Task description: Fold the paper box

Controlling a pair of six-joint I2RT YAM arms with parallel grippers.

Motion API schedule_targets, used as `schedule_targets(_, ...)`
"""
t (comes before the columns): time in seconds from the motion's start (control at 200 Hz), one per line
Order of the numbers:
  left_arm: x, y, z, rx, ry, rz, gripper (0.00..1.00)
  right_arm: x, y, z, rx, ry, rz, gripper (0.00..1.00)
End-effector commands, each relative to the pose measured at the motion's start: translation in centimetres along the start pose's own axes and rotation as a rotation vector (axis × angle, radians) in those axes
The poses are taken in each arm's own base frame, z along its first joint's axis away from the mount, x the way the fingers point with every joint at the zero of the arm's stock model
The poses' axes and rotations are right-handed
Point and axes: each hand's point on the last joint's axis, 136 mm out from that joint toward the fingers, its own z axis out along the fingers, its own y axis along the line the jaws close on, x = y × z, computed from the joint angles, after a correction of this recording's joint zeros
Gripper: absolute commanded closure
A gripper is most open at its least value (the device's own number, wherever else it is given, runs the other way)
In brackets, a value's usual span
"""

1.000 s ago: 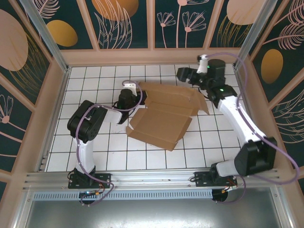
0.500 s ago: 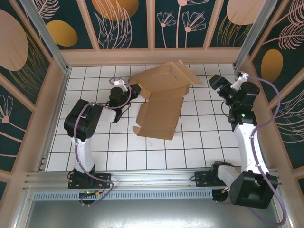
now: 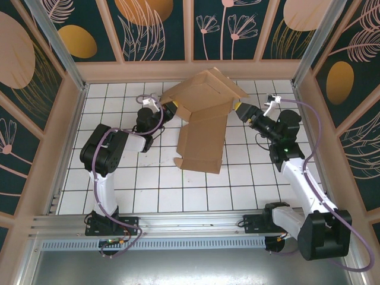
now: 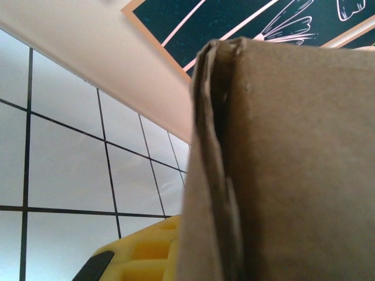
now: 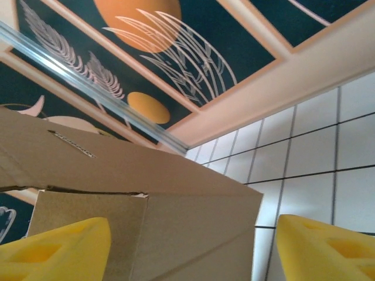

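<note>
1. Setting: a white tiled table (image 3: 119, 178) with black grid lines. It is boxed in by dark walls (image 3: 148, 29) painted with leaves and orange discs, with pale pink trim.
2. Paper box (image 3: 202, 139): brown cardboard, partly unfolded, at the table's centre and reaching toward 12 o'clock. One panel lies on the tiles with its long side running from 6 to 12. The other panel is tilted up off the table at the far end.
3. Left gripper (image 3: 168, 108): at about 10 o'clock of the box, jaws closed on the left edge of the raised panel. In the left wrist view the cardboard edge sits right against the lens, with a yellow pad (image 4: 143, 257) just beneath it.
4. Right gripper (image 3: 240, 110): at about 2 o'clock of the box, tips just beside the right edge of the raised panel. In the right wrist view its two yellow pads (image 5: 53, 249) stand wide apart, so the jaws are open, with a box corner between them. Cannot tell whether either pad touches the cardboard.
5. Against one second ago: the box then lay lower and skewed, spread toward 3 o'clock. It has since swung round so the flat panel points to 6, and the other panel has been lifted.
6. Against half a second ago: the right arm (image 3: 297, 172) was pulled back toward 2 o'clock, well apart from the box. It has since come in to the box's edge. The left gripper has hardly shifted.
</note>
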Motion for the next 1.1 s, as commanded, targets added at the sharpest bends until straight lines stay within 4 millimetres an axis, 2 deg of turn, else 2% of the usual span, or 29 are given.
schedule_targets(0.0, -1.2, -1.7, 0.4, 0.074, -0.032, 0.003, 1.0, -0.2, 2.5, 0.5, -0.116, -0.008, -0.005, 0.29)
schedule_targets(0.11, -0.8, -1.4, 0.5, 0.071, -0.019, 0.011, 1.0, 0.5, 2.8, 1.2, -0.133, 0.025, -0.003, 0.31)
schedule_targets(0.12, -1.4, -2.1, 0.8, 0.088, -0.03, 0.019, 1.0, 0.5, 2.9, 1.2, -0.134, 0.026, -0.004, 0.32)
schedule_targets(0.145, -1.5, -2.2, 0.9, 0.092, -0.032, 0.025, 1.0, 0.6, 2.9, 1.4, -0.133, 0.031, 0.0, 0.33)
schedule_targets(0.27, -1.4, -2.0, 0.9, 0.084, -0.033, 0.041, 1.0, 1.1, 2.7, 2.5, -0.121, 0.058, 0.006, 0.4)
schedule_targets(0.315, -1.4, -2.0, 0.8, 0.083, -0.031, 0.046, 1.0, 1.3, 2.5, 2.8, -0.111, 0.066, 0.016, 0.46)
schedule_targets(0.42, -1.4, -1.9, 0.6, 0.072, -0.033, 0.066, 1.0, 1.5, 1.3, 3.4, -0.06, 0.088, 0.044, 0.59)
schedule_targets(0.505, -2.1, -2.2, 0.5, 0.06, -0.058, 0.09, 1.0, 1.9, 0.0, 3.9, 0.029, 0.11, 0.048, 0.65)
schedule_targets(0.52, -1.7, -1.5, 0.1, 0.039, -0.053, 0.089, 1.0, 2.0, -0.2, 3.9, 0.047, 0.113, 0.049, 0.66)
schedule_targets(0.591, -1.9, -1.2, -0.1, 0.011, -0.065, 0.11, 1.0, 2.2, -1.2, 3.9, 0.115, 0.121, 0.053, 0.71)
schedule_targets(0.691, -2.1, -0.9, -0.2, -0.017, -0.072, 0.129, 1.0, 2.3, -1.8, 3.7, 0.15, 0.12, 0.059, 0.88)
schedule_targets(0.736, -2.2, -0.9, -0.2, -0.021, -0.072, 0.132, 1.0, 2.3, -1.7, 3.7, 0.146, 0.115, 0.062, 1.0)
schedule_targets(0.881, -2.2, -0.9, -0.1, -0.022, -0.074, 0.129, 1.0, 2.1, -1.3, 3.6, 0.134, 0.105, 0.052, 0.99)
schedule_targets(0.951, -2.3, -0.6, -0.3, -0.033, -0.083, 0.126, 1.0, 1.7, -1.0, 3.3, 0.136, 0.086, 0.034, 0.65)
schedule_targets(0.991, -2.3, -0.4, -0.4, -0.044, -0.089, 0.124, 1.0, 1.4, -0.9, 3.1, 0.142, 0.07, 0.02, 0.49)
schedule_targets(1.026, -2.4, -0.1, -0.5, -0.06, -0.094, 0.121, 1.0, 1.2, -0.8, 2.8, 0.149, 0.057, 0.007, 0.4)
schedule_targets(1.096, -2.7, 1.1, -0.6, -0.123, -0.113, 0.101, 1.0, 0.4, -0.6, 2.2, 0.168, 0.026, -0.027, 0.3)
